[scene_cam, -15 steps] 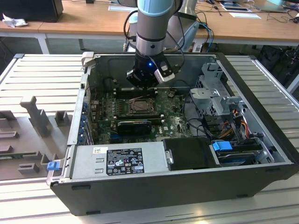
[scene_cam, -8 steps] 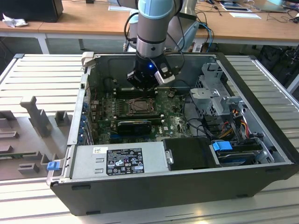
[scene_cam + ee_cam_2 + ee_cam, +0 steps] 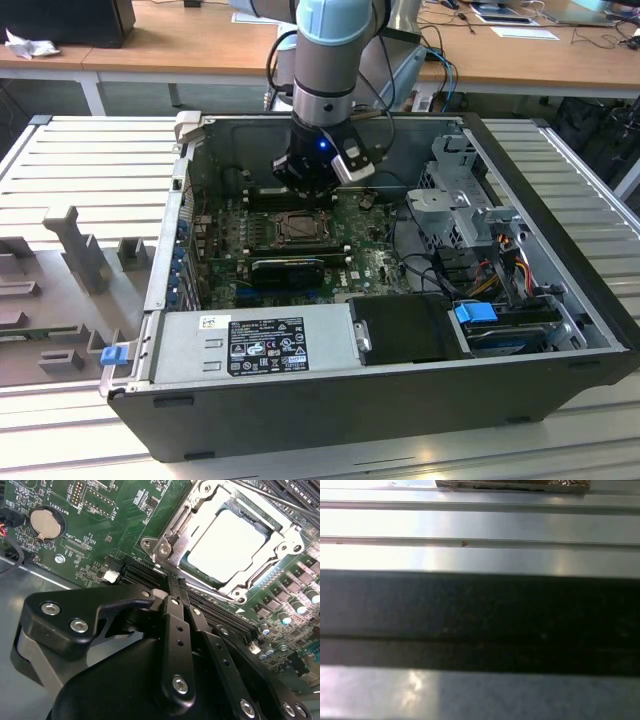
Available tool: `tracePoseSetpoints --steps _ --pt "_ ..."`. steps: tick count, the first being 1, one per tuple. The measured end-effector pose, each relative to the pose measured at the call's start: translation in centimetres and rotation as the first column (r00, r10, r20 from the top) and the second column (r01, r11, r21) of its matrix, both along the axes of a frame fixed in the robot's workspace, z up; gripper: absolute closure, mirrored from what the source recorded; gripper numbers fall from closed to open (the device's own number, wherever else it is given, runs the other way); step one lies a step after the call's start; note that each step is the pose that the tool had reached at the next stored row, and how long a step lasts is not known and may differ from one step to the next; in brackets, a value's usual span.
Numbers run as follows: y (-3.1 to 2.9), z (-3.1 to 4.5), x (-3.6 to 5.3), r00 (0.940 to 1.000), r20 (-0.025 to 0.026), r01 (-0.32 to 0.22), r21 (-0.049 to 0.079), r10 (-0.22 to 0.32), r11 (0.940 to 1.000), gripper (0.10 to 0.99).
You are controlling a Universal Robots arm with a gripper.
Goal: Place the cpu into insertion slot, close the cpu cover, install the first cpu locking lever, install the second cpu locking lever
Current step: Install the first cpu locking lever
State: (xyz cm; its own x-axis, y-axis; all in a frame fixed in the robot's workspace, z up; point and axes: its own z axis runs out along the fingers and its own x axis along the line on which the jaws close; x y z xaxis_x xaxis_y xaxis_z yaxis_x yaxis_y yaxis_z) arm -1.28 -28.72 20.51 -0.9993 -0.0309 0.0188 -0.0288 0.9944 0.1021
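In the second wrist view the cpu (image 3: 227,547) lies flat in the insertion slot (image 3: 239,594), its pale silvery top showing through the window of the cpu cover (image 3: 172,536). The cover's grey metal frame lies down around the chip. My gripper (image 3: 176,584) is shut, its two black fingers (image 3: 172,630) pressed together, with the tips right at the socket frame's edge by a thin wire lever. Whether the tips touch that lever is hidden. In the exterior view the gripper (image 3: 305,188) hangs inside the open computer case just behind the insertion slot (image 3: 297,228).
The green motherboard (image 3: 230,235) lies in the case, with a power supply (image 3: 255,345) at the front wall and drive cages (image 3: 465,195) on the exterior view's right. Black card slots (image 3: 135,572) and a coin battery (image 3: 44,522) lie near the socket. Ribbed metal table (image 3: 480,525) surrounds the case.
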Motion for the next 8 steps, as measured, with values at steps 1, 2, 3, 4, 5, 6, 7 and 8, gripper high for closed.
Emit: tracePoseSetpoints --steps 1,2,3,4,5,6,7,8 --pt "0.0 -0.02 0.0 1.0 -0.0001 0.0 -0.001 0.0 1.0 0.98" --pt "0.0 -0.03 0.01 1.0 -0.0001 0.0 -0.002 0.0 1.0 0.98" --pt "0.0 -0.04 0.01 1.0 -0.0001 0.0 -0.004 0.0 1.0 0.98" --pt "0.0 -0.05 0.0 1.0 -0.0001 0.0 -0.005 0.0 1.0 0.98" --pt "0.0 -0.06 0.0 1.0 0.0 0.0 -0.009 0.0 1.0 0.98" --pt "-0.01 -0.07 0.0 1.0 0.0 0.0 -0.012 0.0 0.9999 0.98" --pt "-0.01 -0.08 0.0 1.0 0.0 0.0 -0.014 0.0 0.9999 0.98" --pt "-0.01 -0.1 0.0 1.0 -0.0001 0.0 -0.016 0.0 0.9999 0.98"
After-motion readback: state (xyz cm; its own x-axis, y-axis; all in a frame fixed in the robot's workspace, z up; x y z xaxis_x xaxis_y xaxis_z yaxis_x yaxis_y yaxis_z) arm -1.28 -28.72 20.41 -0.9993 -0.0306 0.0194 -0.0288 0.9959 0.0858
